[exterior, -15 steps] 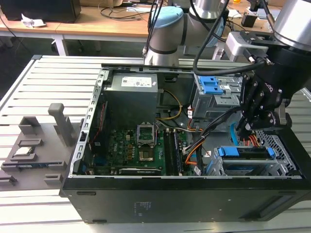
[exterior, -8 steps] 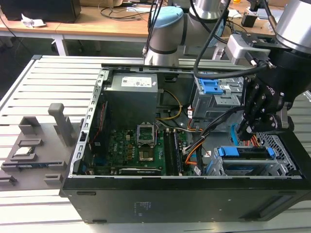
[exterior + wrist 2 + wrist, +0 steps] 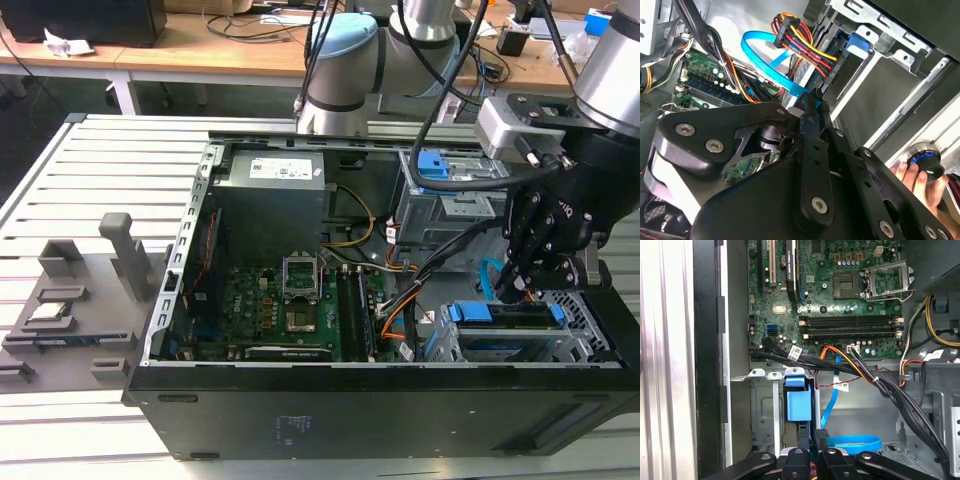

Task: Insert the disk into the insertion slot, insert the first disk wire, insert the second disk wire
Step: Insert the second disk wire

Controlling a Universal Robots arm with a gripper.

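One boxy perforated insertion slot [image 3: 560,345], blue-framed disk [image 3: 500,312]

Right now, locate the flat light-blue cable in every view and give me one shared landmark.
Exterior view: the light-blue cable curves beside the gripper, at the exterior view's right.
Second wrist view: it loops next to the red-yellow wire bundle.
First wrist view: it loops beside the blue tab.
Shared landmark: the green motherboard.

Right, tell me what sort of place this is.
Most likely a robotics lab or test workshop. An open desktop computer case lies on a slatted aluminium workbench, a robot arm reaches over it, and wooden desks strewn with cables stand behind.
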